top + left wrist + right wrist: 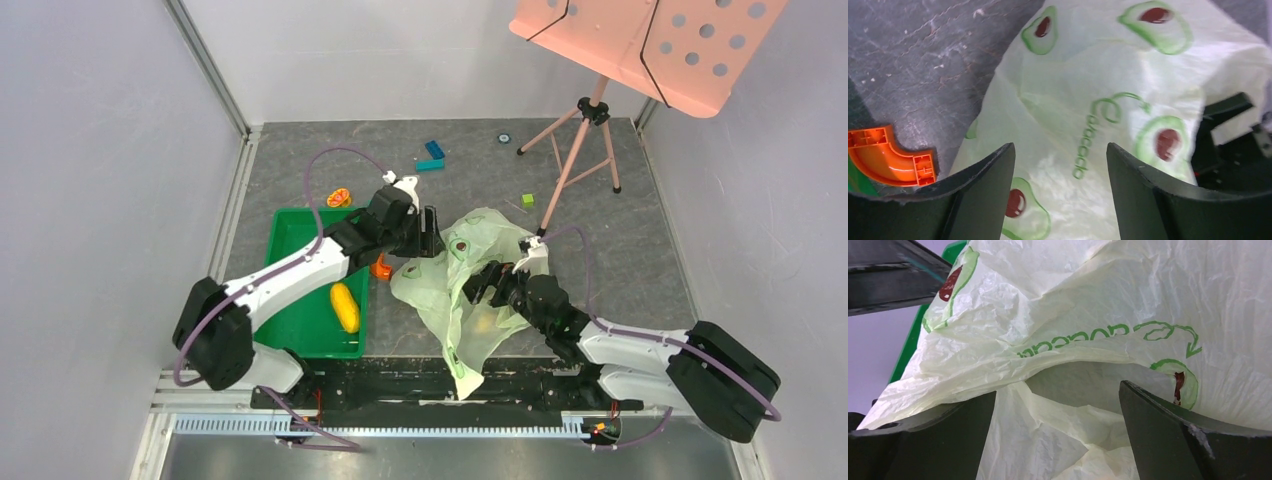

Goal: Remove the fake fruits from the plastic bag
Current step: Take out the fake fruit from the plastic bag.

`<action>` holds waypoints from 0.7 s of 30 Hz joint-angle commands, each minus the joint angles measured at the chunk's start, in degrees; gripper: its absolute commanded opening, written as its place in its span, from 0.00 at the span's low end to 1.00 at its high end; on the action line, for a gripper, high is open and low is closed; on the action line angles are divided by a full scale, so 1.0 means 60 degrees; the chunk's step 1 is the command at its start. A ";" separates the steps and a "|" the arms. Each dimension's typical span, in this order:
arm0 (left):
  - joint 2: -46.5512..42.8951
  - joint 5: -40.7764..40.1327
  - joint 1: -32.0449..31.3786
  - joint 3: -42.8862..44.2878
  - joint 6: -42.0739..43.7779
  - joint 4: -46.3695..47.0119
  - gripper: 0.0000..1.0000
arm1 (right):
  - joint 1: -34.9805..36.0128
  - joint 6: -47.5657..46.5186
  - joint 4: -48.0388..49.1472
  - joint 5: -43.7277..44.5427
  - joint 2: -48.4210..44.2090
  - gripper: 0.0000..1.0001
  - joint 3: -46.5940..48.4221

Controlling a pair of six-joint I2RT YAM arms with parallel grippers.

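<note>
Plastic bag (432,282) lying lengthwise far-to-near, handles seemingly nearward, both jaws wide apart beside it, gripping nothing

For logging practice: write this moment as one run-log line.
left gripper open over plastic bag | right gripper open at bag | yellow fruit in green tray

The left gripper (1060,150) has its two dark fingers spread wide apart. Between them shows the plastic bag (1098,75), pale green and crinkly, with avocado pictures on it. An orange curved piece (888,160) sits on the grey table (923,60) near the bag.
</note>
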 commanded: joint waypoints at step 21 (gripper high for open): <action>0.3446 -0.0151 0.0657 0.1403 -0.0658 0.1248 0.74 | -0.0245 -0.0330 0.0662 0.0261 0.2103 0.98 0.1463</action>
